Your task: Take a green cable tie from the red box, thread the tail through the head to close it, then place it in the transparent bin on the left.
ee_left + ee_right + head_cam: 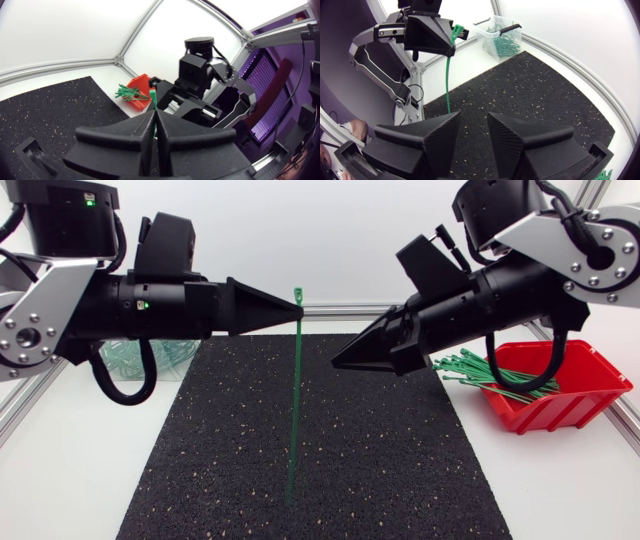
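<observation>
- Firstly, at the grasp itself: the left gripper [300, 305] is clenched on the green cable tie [295, 400]. Its two fingers are pressed together on the strap just below the head, from both sides.
- The tie's small square head pokes out just past the fingertips (the left wrist view shows it as a green nub above the closed seam).
- From that pinch the strap hangs nearly straight down, with a slight bow, and its tail ends low over the black mat [400, 460]. Whether the tip touches the mat cannot be told.
- Just beside the strap, on its right and a little lower than the pinch, sits the right gripper [472, 122]. It is released, with a clear gap between its fingers and nothing in them, and it points toward the tie without touching it.
- Farther out, at the right edge of the mat, stands the red box [585, 395]. A loose bundle of green ties [480, 372] lies in it, their ends sticking out over the rim toward the mat.
- Farthest, at the mat's back left corner and partly hidden behind the left arm, is the transparent bin [512, 30], with a tangle of green ties inside.
</observation>
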### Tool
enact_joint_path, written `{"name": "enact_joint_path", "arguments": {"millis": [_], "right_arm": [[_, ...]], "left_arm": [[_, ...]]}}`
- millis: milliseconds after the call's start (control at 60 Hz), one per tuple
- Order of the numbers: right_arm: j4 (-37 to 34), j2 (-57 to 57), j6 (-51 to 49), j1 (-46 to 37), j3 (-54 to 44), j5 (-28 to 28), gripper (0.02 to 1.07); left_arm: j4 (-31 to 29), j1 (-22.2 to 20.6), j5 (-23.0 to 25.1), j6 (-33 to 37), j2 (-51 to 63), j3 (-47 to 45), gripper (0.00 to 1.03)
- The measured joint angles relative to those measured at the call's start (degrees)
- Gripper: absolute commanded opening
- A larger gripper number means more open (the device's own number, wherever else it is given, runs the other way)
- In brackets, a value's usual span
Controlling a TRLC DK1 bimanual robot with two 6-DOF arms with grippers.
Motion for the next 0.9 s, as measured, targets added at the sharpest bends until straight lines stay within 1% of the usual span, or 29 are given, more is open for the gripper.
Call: {"name": "enact_joint_path", "arguments": {"millis": [50, 100, 183, 283, 333, 350, 367, 400, 417, 467, 500, 533, 583, 650, 767, 900], "right_arm": [[-1.3, 0.1, -2.1, 0.8, 0.9, 4.2, 0.53], [-1.6, 0.1, -3.9, 1.4, 1.2, 6.5, 0.53], [-2.1, 0.2, -6.8, 1.9, 1.2, 7.6, 0.53], [-2.0, 0.3, -10.0, 2.4, 1.1, 8.5, 0.53], [-0.7, 0.3, -11.7, 3.3, 0.7, 10.3, 0.53], [-0.5, 0.3, -12.1, 3.7, 0.5, 11.0, 0.54], [-0.2, 0.3, -13.1, 4.3, 0.3, 12.2, 0.57], [0.2, 0.3, -14.7, 5.4, -0.2, 14.4, 0.67], [0.6, 0.3, -15.9, 6.3, -0.6, 16.2, 0.74], [2.2, 0.3, -18.1, 8.0, -1.8, 19.2, 0.82], [3.3, 0.5, -19.6, 8.9, -2.6, 21.0, 0.89], [4.3, 0.7, -20.9, 9.5, -3.3, 22.4, 0.92], [6.7, 1.2, -22.6, 9.8, -4.2, 24.2, 0.94], [11.6, 2.1, -25.2, 10.4, -5.8, 28.4, 0.97], [17.8, 4.0, -30.3, 12.7, -8.2, 33.0, 0.97], [22.1, 6.1, -36.0, 17.1, -9.8, 36.9, 0.97]], "left_arm": [[-2.6, 1.8, -0.1, 1.0, 1.6, 1.0, 0.04], [-5.5, 3.2, 0.0, 2.0, 3.1, 2.3, 0.03], [-10.1, 4.7, 0.2, 5.0, 5.7, 4.7, 0.03], [-11.2, 5.1, 1.6, 7.6, 8.0, 6.0, 0.03], [-11.3, 5.3, 2.8, 8.4, 9.0, 6.4, 0.03], [-11.3, 5.4, 3.2, 8.5, 9.4, 6.5, 0.03], [-11.3, 5.6, 3.7, 8.7, 9.8, 6.6, 0.03], [-11.3, 6.1, 5.0, 8.9, 10.4, 6.8, 0.03], [-11.3, 6.5, 6.1, 8.9, 10.8, 6.8, 0.03], [-11.3, 7.6, 9.0, 9.0, 12.0, 7.1, 0.03], [-11.3, 8.5, 11.3, 9.1, 13.0, 7.2, 0.03], [-11.3, 9.2, 13.0, 9.1, 14.0, 7.3, 0.03], [-11.3, 10.3, 15.6, 9.2, 15.6, 7.3, 0.03], [-11.3, 11.7, 18.7, 9.6, 18.0, 7.3, 0.03], [-11.3, 13.3, 21.4, 9.9, 20.9, 7.3, 0.03], [-12.0, 14.1, 24.5, 9.9, 23.9, 8.2, 0.03]]}}
